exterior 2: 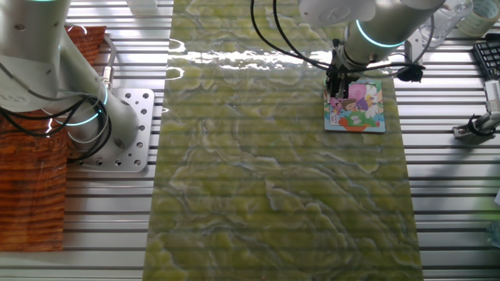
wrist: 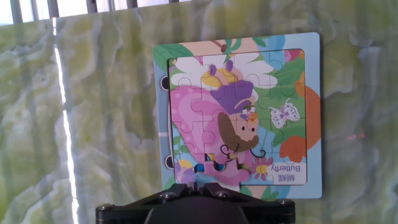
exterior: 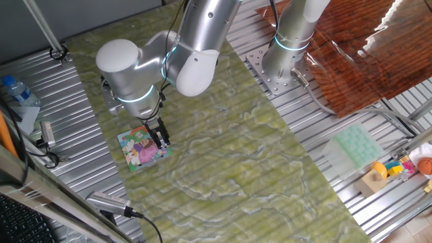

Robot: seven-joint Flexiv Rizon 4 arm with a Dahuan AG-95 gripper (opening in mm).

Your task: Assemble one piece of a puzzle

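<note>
puzzle [wrist: 239, 112] flat on green marbled mat [exterior: 256, 155], slatted metal table [exterior 2: 453, 218]

A green marbled mat [exterior: 256, 169] covered the slatted metal table [exterior: 81, 101]. A pale green tray [exterior: 356, 146] lay at the table's edge near coloured toys [exterior: 398, 169], and a water bottle [exterior: 17, 91] stood at the opposite side.

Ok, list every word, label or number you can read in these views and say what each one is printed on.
"Butterfly": on the puzzle, bottom edge in the hand view, upside down there.
Small characters just above it: too small to read.
No text is legible in either fixed view; the bottle label is blurred.
</note>
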